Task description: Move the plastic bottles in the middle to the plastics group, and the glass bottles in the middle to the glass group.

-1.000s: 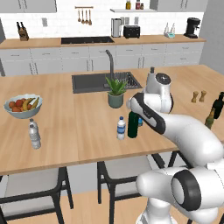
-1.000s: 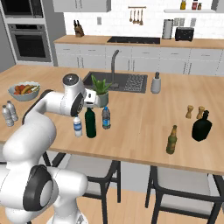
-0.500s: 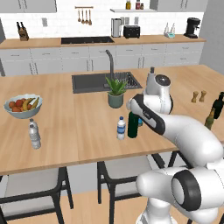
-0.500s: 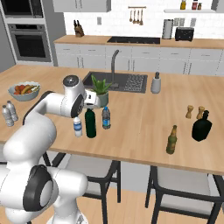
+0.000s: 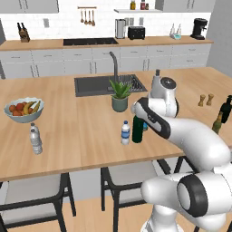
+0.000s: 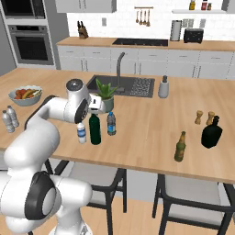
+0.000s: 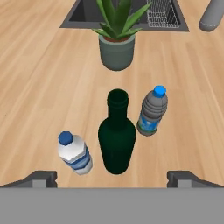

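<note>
A tall dark green glass bottle (image 7: pixel 117 140) stands mid-counter, flanked by two small plastic bottles with blue labels: a clear one (image 7: pixel 75 153) and a darker tinted one (image 7: pixel 153 111). My gripper (image 7: pixel 113 178) hangs open just above the green bottle (image 5: pixel 137 130), one fingertip on each side and touching nothing. From the right base view the gripper (image 6: pixel 95 113) sits over the green bottle (image 6: pixel 95 130), between the clear bottle (image 6: pixel 81 133) and the tinted one (image 6: pixel 110 124). The plastics group (image 5: pixel 35 139) stands far left. The glass group, a blackish bottle (image 6: pixel 212 133) and an olive-brown one (image 6: pixel 180 147), stands at the right.
A potted plant (image 7: pixel 116 43) stands just behind the bottles, in front of the sink (image 5: pixel 108 84). A fruit bowl (image 5: pixel 22 108) is at the left. Two wooden shakers (image 6: pixel 204 117) sit near the glass group. A grey dispenser (image 6: pixel 163 87) stands by the sink.
</note>
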